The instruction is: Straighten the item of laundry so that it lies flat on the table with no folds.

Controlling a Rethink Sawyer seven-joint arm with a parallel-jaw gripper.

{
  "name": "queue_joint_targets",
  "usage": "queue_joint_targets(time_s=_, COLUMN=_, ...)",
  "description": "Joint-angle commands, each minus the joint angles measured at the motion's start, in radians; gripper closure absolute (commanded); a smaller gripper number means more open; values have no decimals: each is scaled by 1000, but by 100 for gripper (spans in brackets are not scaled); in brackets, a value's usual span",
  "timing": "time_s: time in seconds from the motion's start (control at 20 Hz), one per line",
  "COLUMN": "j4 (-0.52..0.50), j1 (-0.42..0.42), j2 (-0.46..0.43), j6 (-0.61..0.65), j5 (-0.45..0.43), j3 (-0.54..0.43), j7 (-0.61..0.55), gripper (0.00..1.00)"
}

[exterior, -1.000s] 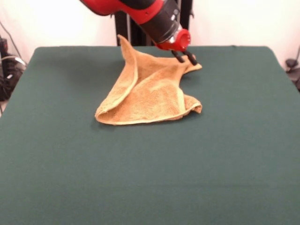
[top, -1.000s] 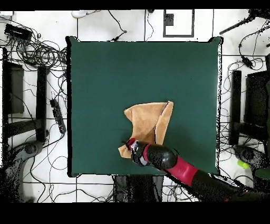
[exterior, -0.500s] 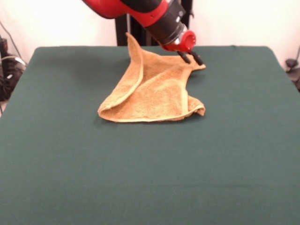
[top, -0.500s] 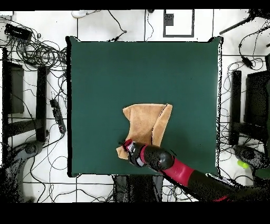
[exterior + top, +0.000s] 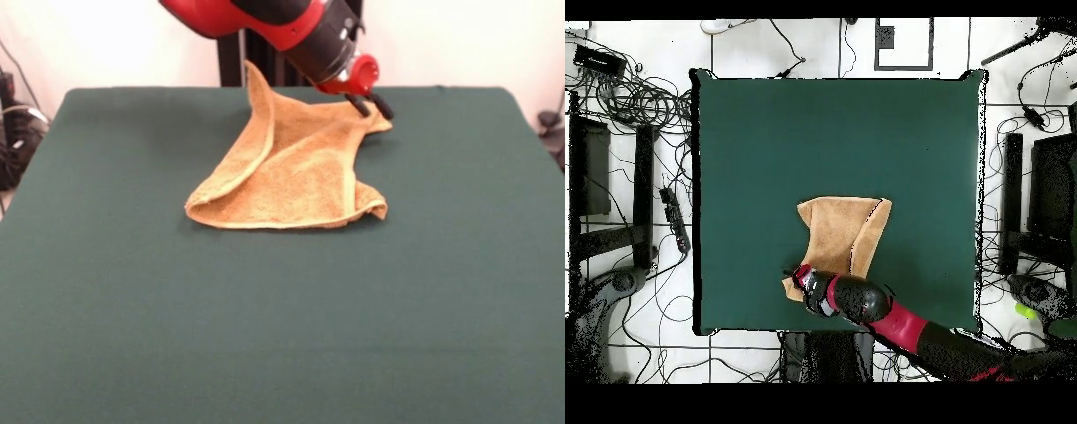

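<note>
The orange-tan towel (image 5: 287,172) lies folded over itself on the dark green table (image 5: 282,318), with one fold raised toward the robot. It also shows in the overhead view (image 5: 840,233). My gripper (image 5: 373,108) is at the towel's far right corner, open, with its fingers touching that corner. In the overhead view the gripper (image 5: 795,278) sits at the towel's lower left corner, near the table's edge (image 5: 745,322) on the robot's side.
Cables and dark equipment (image 5: 625,200) lie on the floor around the table in the overhead view. The red and black arm (image 5: 274,22) reaches in from the top over the towel's far part.
The gripper has moved the corner it touches outward, to the right in the front view, dragging the towel slightly with it. The corner has shifted along with the rest.
</note>
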State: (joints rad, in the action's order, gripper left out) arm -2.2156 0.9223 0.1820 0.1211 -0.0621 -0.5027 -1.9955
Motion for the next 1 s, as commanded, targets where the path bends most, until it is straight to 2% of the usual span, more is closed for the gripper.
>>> queue_joint_targets(time_s=0.05, j4=19, j1=-19, j2=-15, j6=-96, j5=43, j3=-140, j7=-189, gripper=0)
queue_joint_targets(time_s=0.4, j4=-19, j1=-50, j2=2, j6=-163, j5=58, j3=-175, j7=-239, gripper=0)
queue_joint_targets(time_s=0.7, j4=-109, j1=-106, j2=100, j6=-221, j5=96, j3=-226, j7=-308, gripper=0)
queue_joint_targets(time_s=0.8, j4=-142, j1=-130, j2=202, j6=-176, j5=118, j3=-221, j7=-309, gripper=0)
queue_joint_targets(time_s=0.85, j4=-159, j1=-153, j2=286, j6=-116, j5=137, j3=-204, j7=-302, gripper=0)
queue_joint_targets(time_s=0.9, j4=-142, j1=-181, j2=340, j6=-47, j5=142, j3=-150, j7=-262, gripper=0)
queue_joint_targets(time_s=0.95, j4=-145, j1=-217, j2=437, j6=35, j5=162, j3=-109, j7=-241, gripper=0)
queue_joint_targets(time_s=1.0, j4=-113, j1=-270, j2=499, j6=124, j5=169, j3=-25, j7=-197, gripper=0)
